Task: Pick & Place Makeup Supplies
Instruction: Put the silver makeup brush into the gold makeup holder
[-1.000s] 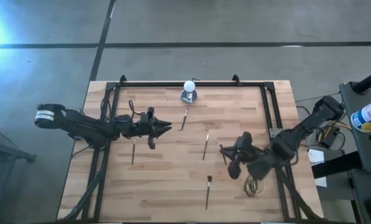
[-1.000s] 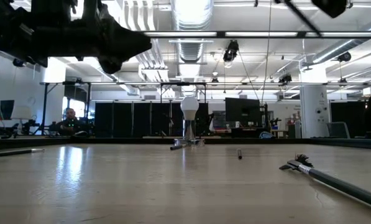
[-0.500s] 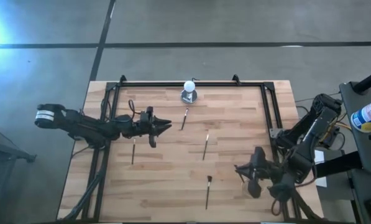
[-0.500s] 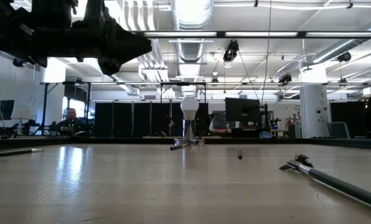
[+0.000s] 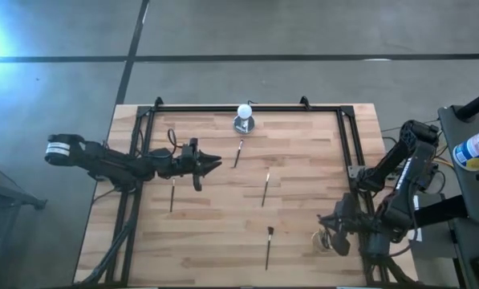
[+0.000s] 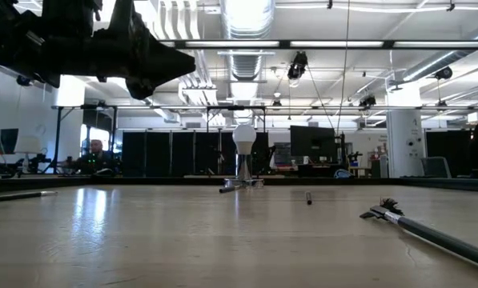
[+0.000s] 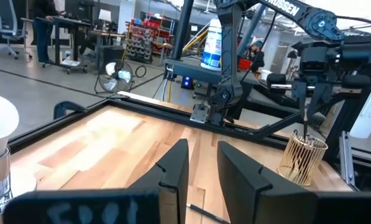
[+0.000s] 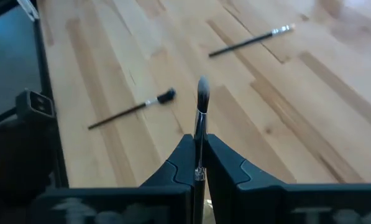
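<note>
The right gripper (image 5: 333,233) hangs over the table's (image 5: 215,233) near right corner, its fingers (image 8: 182,163) clamped on a slim makeup brush (image 8: 201,124) whose dark bristle tip points forward past them, just beside a gold wire holder (image 5: 323,241); the holder also shows in the left wrist view (image 7: 303,158). The left gripper (image 5: 215,164) hovers over the left-centre of the table with its fingers (image 7: 173,171) a little apart and empty. Four more brushes lie loose on the wood: one near the white ball on its base (image 5: 244,116) at the far edge (image 5: 238,152), one at centre (image 5: 265,188), one toward the near edge (image 5: 268,245), and one under the left arm (image 5: 172,195).
</note>
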Motion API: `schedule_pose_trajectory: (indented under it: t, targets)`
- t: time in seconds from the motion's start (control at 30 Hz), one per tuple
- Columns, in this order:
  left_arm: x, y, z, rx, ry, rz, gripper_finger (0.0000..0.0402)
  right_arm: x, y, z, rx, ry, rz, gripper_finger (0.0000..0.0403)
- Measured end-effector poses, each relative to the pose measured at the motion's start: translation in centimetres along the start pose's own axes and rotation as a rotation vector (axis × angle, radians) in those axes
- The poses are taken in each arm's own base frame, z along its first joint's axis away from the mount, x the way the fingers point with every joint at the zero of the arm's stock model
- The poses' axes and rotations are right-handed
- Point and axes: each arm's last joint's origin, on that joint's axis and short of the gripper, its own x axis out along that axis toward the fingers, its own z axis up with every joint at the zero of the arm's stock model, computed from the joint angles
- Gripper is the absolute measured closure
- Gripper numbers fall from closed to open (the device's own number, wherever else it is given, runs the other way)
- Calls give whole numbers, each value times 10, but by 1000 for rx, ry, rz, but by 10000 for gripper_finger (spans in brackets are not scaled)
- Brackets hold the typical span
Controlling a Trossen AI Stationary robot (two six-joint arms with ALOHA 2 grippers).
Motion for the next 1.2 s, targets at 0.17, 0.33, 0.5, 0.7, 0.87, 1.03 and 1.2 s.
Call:
schedule_pose_trajectory:
  t: [0.17, 0.33, 0.5, 0.7, 0.87, 1.03, 1.2]
  targets:
    - [0, 0, -2, 7, 12, 3, 323, 9, -12, -14, 64, 42, -41, 389]
    - [0, 2, -6, 32, 59, 13, 323, 14, -18, -21, 105, 92, -72, 367]
    - [-1, 2, -8, 34, 76, 16, 323, 13, -17, -20, 122, 102, -71, 338]
    - [-1, 2, -8, 35, 76, 18, 323, 7, -11, -16, 176, 151, -54, 305]
    - [-1, 2, -8, 36, 78, 19, 323, -2, -2, -8, 208, 161, -15, 299]
    - [-1, 3, -8, 40, 84, 20, 323, -9, 7, 8, 201, 102, 29, 328]
    - [-1, 3, -9, 42, 92, 19, 331, -5, 15, 30, 104, 6, 110, 382]
